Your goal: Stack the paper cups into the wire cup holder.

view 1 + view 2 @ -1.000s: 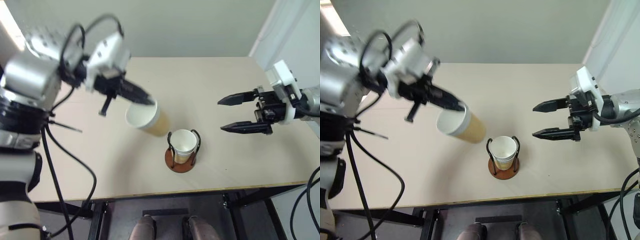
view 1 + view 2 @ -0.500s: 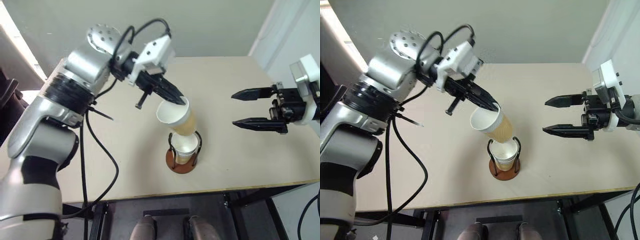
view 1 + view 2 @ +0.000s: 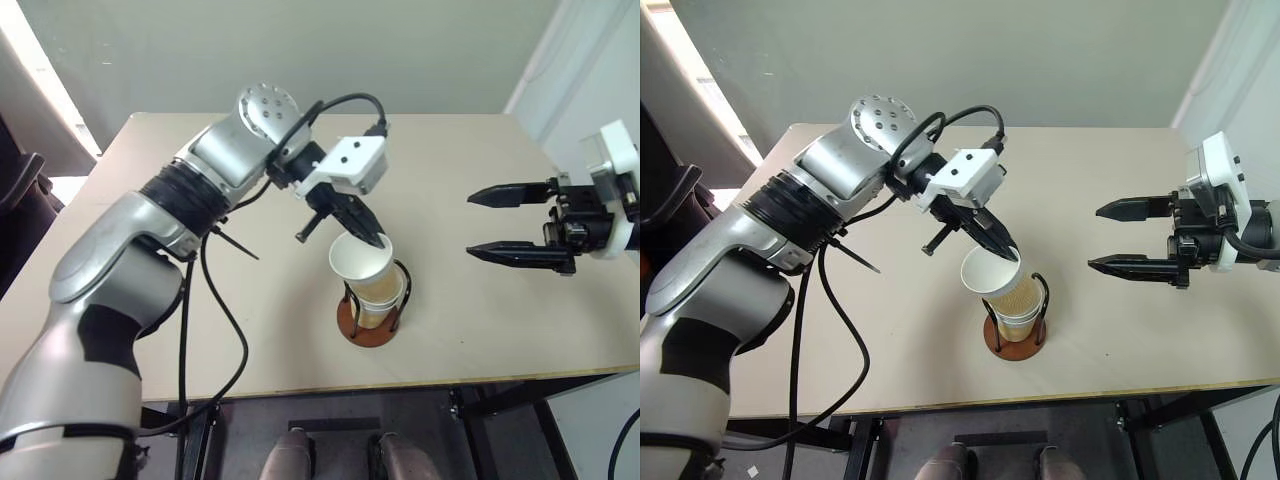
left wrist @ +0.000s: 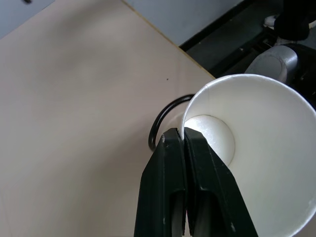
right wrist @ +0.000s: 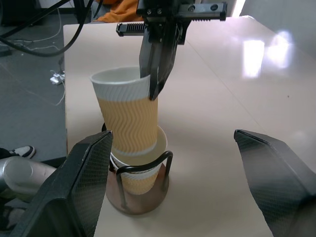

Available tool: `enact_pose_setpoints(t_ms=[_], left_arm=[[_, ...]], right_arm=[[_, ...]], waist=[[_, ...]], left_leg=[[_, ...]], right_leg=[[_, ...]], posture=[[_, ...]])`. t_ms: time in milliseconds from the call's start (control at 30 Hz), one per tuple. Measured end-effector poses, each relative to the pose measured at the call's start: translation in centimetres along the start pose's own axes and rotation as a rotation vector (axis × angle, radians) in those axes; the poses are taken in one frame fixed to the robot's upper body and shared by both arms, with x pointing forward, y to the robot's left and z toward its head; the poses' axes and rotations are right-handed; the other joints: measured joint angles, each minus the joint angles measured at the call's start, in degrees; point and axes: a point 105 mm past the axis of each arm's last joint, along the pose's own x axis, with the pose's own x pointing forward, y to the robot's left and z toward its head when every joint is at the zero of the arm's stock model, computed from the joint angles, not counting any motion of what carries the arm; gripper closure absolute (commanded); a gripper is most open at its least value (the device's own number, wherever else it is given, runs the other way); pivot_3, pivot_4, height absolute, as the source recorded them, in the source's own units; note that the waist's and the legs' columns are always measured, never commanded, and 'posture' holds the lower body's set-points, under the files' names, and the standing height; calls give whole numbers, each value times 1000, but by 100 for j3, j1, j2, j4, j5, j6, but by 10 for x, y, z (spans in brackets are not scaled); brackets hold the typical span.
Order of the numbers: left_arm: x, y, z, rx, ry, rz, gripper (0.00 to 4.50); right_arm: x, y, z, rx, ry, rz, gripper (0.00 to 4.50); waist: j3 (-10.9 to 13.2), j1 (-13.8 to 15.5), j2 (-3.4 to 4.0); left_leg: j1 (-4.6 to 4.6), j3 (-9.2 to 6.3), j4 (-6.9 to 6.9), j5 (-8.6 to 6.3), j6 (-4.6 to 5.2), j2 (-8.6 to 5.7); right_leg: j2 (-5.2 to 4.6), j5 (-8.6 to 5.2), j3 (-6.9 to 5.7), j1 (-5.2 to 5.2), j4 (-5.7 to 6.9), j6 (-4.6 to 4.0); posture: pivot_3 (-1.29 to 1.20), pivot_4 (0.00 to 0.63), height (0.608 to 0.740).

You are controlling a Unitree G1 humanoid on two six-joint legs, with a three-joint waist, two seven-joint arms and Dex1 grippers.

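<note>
Beige table [image 3: 200,330], pale wall behind. The left gripper [image 3: 378,240] is seen pinching the rim of a paper cup [image 3: 362,265], fingers pressed together on the wall, one in, one out. Cup's base is lowered into another cup [image 5: 140,175] already seated in the wire cup holder [image 3: 372,325], directly below the gripper. The right gripper [image 3: 482,224] is held spread & empty, well apart to the holder's right.

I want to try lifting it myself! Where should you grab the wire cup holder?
Probably by a wire loop of the wire cup holder, from the side: the loops stand upright around the paper cups, and the top is blocked by the left pincer.
</note>
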Motion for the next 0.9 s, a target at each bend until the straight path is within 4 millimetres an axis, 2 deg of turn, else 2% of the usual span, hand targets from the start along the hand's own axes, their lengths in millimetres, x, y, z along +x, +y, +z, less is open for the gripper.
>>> enact_pose_setpoints(t_ms=[100, 200, 400, 567, 667, 733, 800, 900], left_arm=[[2, 1, -1, -5, 7, -4, 4477], [4, 2, -2, -4, 21, -8, 3940], [3, 3, 2, 22, 28, 2, 1948], [3, 11, 7, 72, 29, 35, 1948], [-8, 13, 2, 62, 36, 92, 1948], [-19, 9, -9, 31, 54, 130, 1948], [-37, -3, -30, -37, 86, 181, 1948], [-74, -41, -67, -217, 137, 280, 1948]], right_arm=[[0, 2, -2, 4, 5, 4, 413], [0, 4, -2, 8, 10, 9, 413], [0, 8, 1, 7, -5, 20, 413], [1, 7, 2, 3, -5, 14, 413], [3, 8, 0, 8, 1, 29, 413], [5, 9, -2, 16, 5, 50, 413], [7, 7, -8, 38, 18, 59, 413], [-1, -7, -28, 102, 68, 0, 413]], waist=[[0, -1, 0], [0, 4, 0], [0, 5, 0], [0, 9, 0], [-1, 2, 2], [-2, -26, 4], [-5, -78, 9], [-6, -127, 10]], left_leg=[[1, 2, 0, 0, 0, 0], [1, 2, 1, 0, 0, 0], [1, 3, 4, 0, 0, -1], [1, 2, 19, -5, 8, -1], [4, 4, 25, -8, 13, -1], [7, 5, 25, -8, 13, -1], [13, 4, 22, -8, 13, 1], [14, 1, 13, -4, 8, 2]], right_leg=[[1, 0, 2, 0, 1, 2], [1, -1, 2, 1, 1, 5], [1, -3, 4, 3, 0, 11], [0, -2, 5, 10, 1, 18], [1, -2, 8, 13, 1, 19], [3, -2, 12, 13, 4, 19], [9, -2, 15, 12, 5, 19], [13, 0, 17, 3, 6, 15]], posture=[[0, 150, 740], [0, 150, 740], [0, 150, 740], [0, 150, 740], [0, 150, 740], [0, 150, 740], [0, 150, 740], [0, 150, 740]])
